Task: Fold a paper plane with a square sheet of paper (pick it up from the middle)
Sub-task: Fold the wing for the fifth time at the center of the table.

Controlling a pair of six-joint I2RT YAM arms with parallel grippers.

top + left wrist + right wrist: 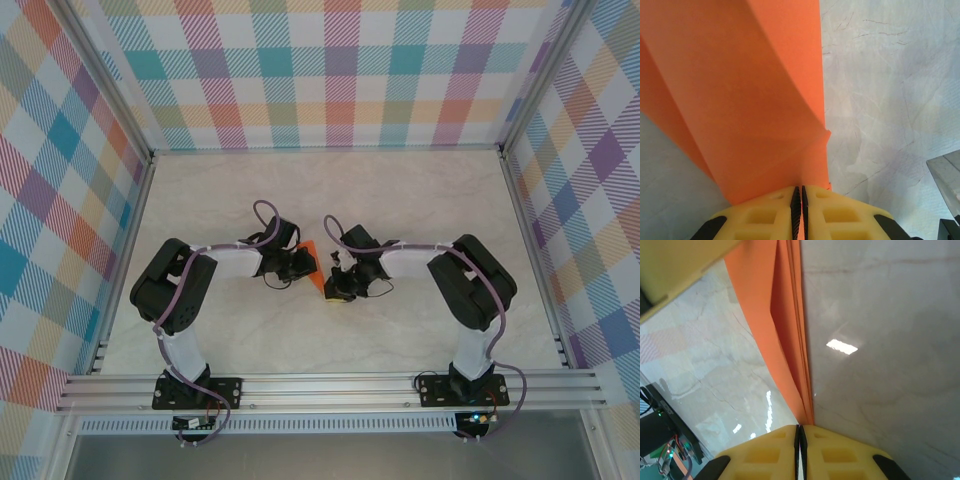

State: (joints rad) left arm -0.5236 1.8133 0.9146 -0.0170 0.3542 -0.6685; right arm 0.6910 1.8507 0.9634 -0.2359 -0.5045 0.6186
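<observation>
The square sheet of paper [313, 258] is bright orange and folded into a narrow, layered dart shape, lying between both grippers on the middle of the table. My left gripper [303, 264] is shut on one end; in the left wrist view the paper [755, 100] fans up from the shut left gripper [799, 191]. My right gripper [336, 286] is nearly shut at the other end, not gripping it. In the right wrist view the stacked orange layers [787, 345] run up from the right gripper [799, 429] toward the left gripper's yellow finger [680, 265].
The pale marble table [420, 200] is bounded by aluminium rails [330, 385] at the near edge and plaid walls on three sides. A black arm part with wiring [660, 440] shows low on the left of the right wrist view.
</observation>
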